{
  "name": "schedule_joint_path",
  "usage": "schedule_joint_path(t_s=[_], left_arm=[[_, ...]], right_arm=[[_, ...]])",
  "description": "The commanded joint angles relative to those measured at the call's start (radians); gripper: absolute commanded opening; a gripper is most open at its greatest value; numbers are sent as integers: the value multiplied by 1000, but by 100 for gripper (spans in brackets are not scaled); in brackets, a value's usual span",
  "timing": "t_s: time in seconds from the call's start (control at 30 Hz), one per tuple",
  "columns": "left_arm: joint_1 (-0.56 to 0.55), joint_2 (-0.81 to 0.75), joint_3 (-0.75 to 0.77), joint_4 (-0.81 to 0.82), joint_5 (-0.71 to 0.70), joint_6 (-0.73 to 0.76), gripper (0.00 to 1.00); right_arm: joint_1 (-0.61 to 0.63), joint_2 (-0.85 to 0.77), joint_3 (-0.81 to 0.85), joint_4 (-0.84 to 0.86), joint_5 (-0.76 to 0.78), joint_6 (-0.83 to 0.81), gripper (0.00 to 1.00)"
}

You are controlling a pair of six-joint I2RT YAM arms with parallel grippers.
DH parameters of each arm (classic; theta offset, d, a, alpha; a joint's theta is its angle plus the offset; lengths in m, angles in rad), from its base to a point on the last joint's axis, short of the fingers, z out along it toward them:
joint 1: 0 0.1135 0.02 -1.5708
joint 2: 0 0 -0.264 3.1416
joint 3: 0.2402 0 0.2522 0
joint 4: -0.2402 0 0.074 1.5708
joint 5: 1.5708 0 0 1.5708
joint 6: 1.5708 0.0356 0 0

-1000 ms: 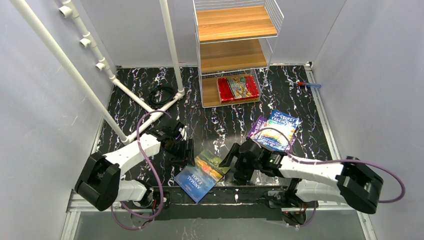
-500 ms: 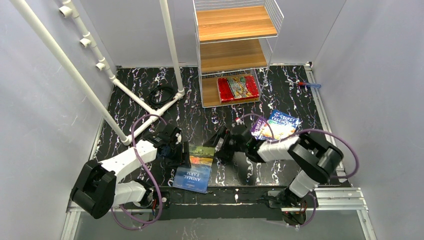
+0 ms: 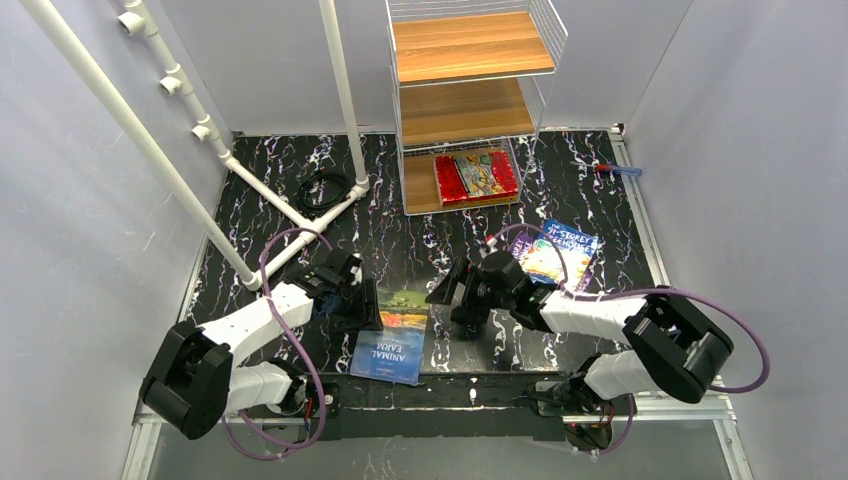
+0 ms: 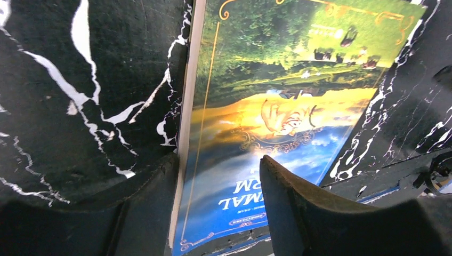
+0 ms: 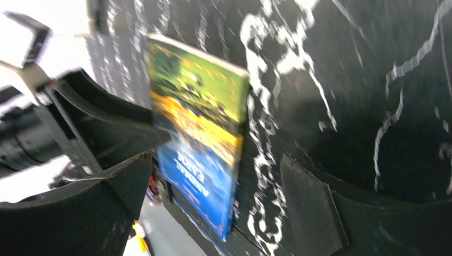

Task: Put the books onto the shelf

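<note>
Black marble-patterned worktop (image 3: pixel 420 245), white-veined, set between grey walls. Shelf (image 3: pixel 470 60): tall white wire rack with three brown wooden boards, standing at the far edge of the worktop, near the middle. Red book (image 3: pixel 476 175): lying flat on the lowest board of the shelf, cover up. Animal Farm book (image 3: pixel 392 338): blue landscape cover, lying flat and cover up on the worktop close to the near edge, between the two hands, its title end towards the arm bases. Left hand (image 4: pixel 216 170): partly open, low over the book's long left edge, one finger (image 4: pixel 144 208) on the worktop side just beside the page edge, the other over the cover; whether either finger touches the book cannot be told, and the book is not lifted. Right hand (image 3: pixel 455 303): spread wide, holding nothing, low over the worktop just to the right of the Animal Farm book and apart from it; its own camera shows the book's right edge between the fingers, blurred. Blue cartoon book (image 3: pixel 562 250): flat on the worktop right of centre, beyond the right arm, well apart from the shelf. White pipe frame (image 3: pixel 342 100): far left. Black cable coil (image 3: pixel 304 190): beside the frame's foot. Small red-and-blue tool (image 3: pixel 610 169): far right corner.
</note>
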Motion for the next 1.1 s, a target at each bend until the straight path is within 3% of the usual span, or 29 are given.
schedule_joint_path(t_s=[0.0,0.13,0.27,0.67,0.7,0.8,0.83,0.97,1.07], left_arm=[[4,26,-35,73,81,-24,54],[5,19,-40,91,121,-34,54],[5,0,-45,120,168,-55,46],[4,-70,-23,89,198,-45,4],[4,-75,-26,96,207,-46,4],[4,-73,-27,86,211,-39,26],[4,-68,-30,87,215,-33,28],[5,-56,-69,164,276,-38,29],[5,-64,-92,208,303,-66,20]], right_arm=[[84,-11,-77,35,-1,77,99],[198,81,-64,111,12,142,99],[225,187,-80,286,-12,217,99],[225,231,-60,293,-5,211,99],[225,229,-62,292,-3,212,99],[225,228,-68,297,1,214,99],[225,229,-68,298,1,213,99],[225,240,-66,307,-2,214,98],[225,246,-65,307,-8,213,98]])
